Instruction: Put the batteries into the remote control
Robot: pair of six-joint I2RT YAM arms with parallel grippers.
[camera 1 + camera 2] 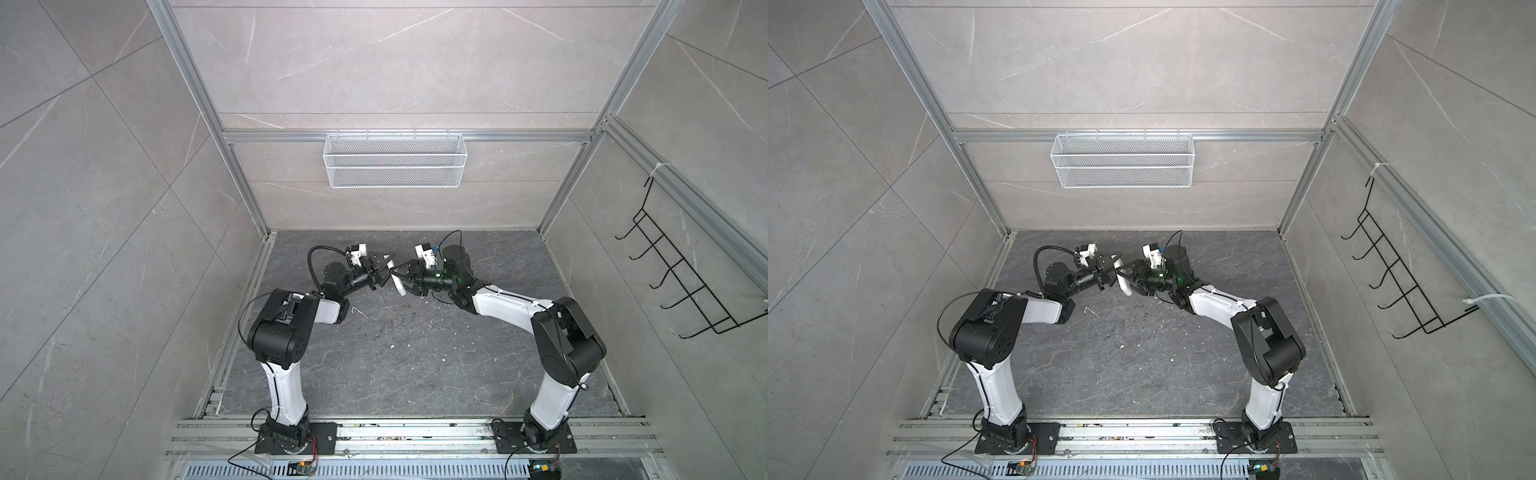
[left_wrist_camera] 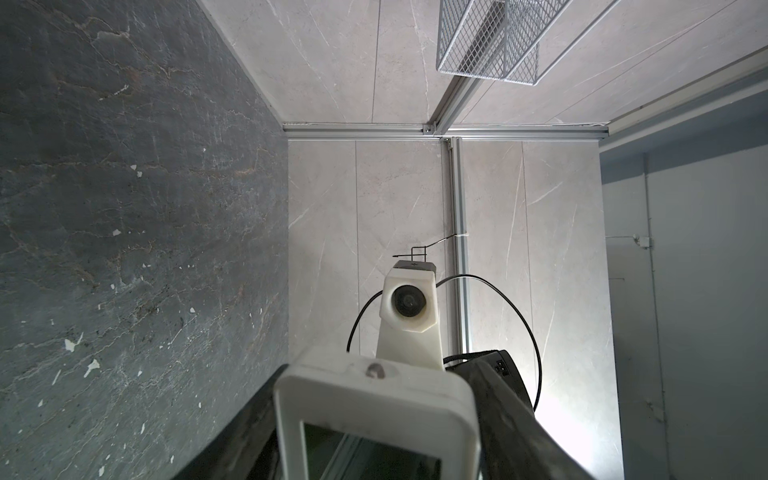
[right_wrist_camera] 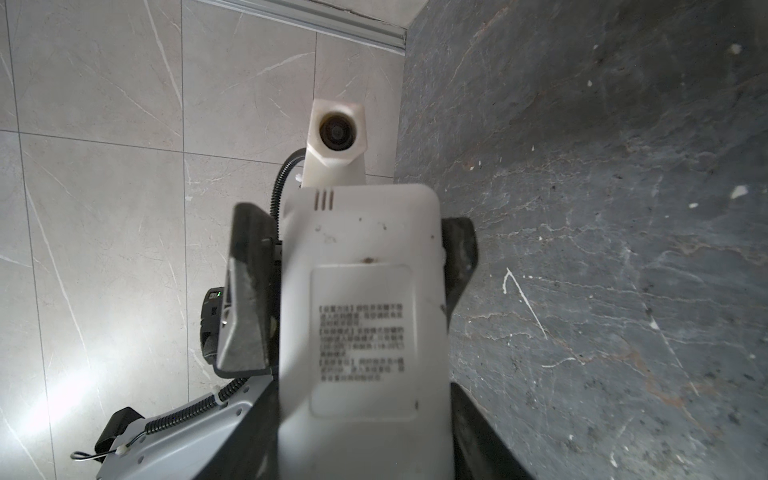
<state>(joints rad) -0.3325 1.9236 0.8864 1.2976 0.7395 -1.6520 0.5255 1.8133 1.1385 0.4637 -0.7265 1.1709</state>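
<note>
The right gripper (image 3: 365, 432) is clamped across the remote control (image 3: 361, 232) and holds it in mid-air above the dark stone tabletop (image 1: 415, 353). The left gripper (image 2: 380, 374) is closing around the display end from the opposite side. The labelled panel (image 3: 361, 340) on the back looks shut. I see no batteries anywhere, loose or held, so I can't tell whether they are inside. To my eye, loading is either finished or not begun.
</note>
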